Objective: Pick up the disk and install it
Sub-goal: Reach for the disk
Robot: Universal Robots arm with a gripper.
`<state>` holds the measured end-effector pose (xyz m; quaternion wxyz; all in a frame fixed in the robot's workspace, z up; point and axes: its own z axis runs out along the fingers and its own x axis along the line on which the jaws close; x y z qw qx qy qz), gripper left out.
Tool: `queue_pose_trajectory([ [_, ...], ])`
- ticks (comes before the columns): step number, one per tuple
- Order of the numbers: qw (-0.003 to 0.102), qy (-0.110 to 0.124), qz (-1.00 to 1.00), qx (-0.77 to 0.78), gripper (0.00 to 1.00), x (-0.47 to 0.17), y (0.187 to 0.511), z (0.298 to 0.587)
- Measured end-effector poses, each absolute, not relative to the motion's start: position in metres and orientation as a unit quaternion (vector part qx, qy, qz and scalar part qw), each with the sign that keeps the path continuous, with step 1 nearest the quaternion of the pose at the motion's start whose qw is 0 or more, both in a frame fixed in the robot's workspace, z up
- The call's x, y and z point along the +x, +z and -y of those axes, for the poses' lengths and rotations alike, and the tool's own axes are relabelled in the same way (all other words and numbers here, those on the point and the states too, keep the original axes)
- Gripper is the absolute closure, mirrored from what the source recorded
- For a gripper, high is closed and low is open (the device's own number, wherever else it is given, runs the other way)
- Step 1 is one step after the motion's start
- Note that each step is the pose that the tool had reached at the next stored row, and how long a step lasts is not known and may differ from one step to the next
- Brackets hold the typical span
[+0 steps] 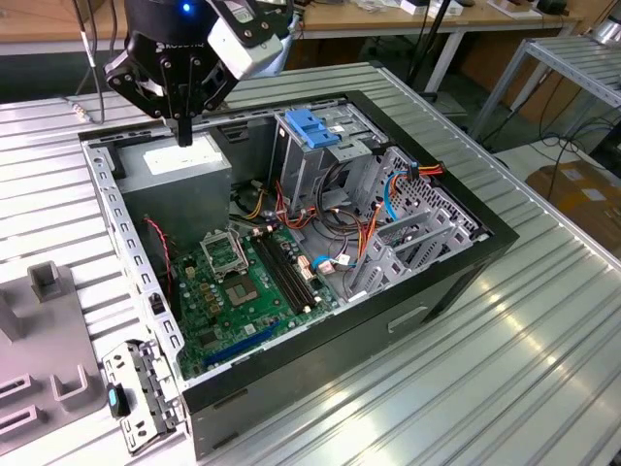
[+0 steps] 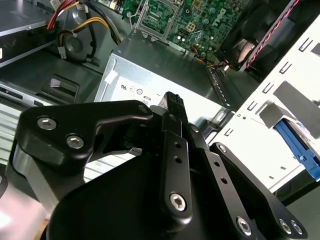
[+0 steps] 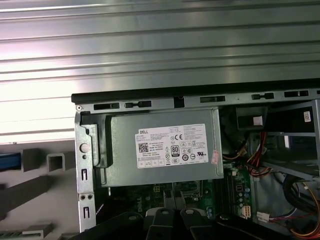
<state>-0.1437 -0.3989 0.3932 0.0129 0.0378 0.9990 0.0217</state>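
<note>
The gripper, closed on nothing above the power supply, is best opened and squared to the disk, judged to be the blue edge by the grey fixture outside the case.

Open from above over the circuit board — crowded by cables beside the drive cage; blocked under the gripper by the grey power box.
</note>
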Motion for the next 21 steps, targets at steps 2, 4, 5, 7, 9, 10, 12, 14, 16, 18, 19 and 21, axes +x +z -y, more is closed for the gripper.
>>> queue_pose_trajectory([
  [2,0.013,0.022,-0.999,0.038,0.89,-0.146,0.393,0.399],
  [4,0.013,0.022,-0.999,0.038,0.89,-0.147,0.393,0.399],
  [5,0.013,0.022,-0.999,0.038,0.89,-0.147,0.393,0.399],
  [7,0.013,0.022,-0.999,0.038,0.89,-0.149,0.393,0.399],
  [9,0.013,0.022,-0.999,0.038,0.89,-0.15,0.393,0.399],
  [10,0.013,0.022,-0.999,0.038,0.89,-0.151,0.393,0.399],
  [12,0.013,0.022,-0.999,0.038,0.89,-0.154,0.393,0.399],
  [14,0.013,0.022,-0.999,0.038,0.89,-0.156,0.393,0.399],
  [16,0.013,0.022,-0.999,0.038,0.89,-0.157,0.393,0.399],
  [18,0.013,0.022,-0.999,0.038,0.89,-0.159,0.393,0.399],
  [19,0.013,0.022,-0.999,0.038,0.89,-0.16,0.393,0.399],
  [21,0.013,0.022,-0.999,0.038,0.89,-0.161,0.393,0.399],
])
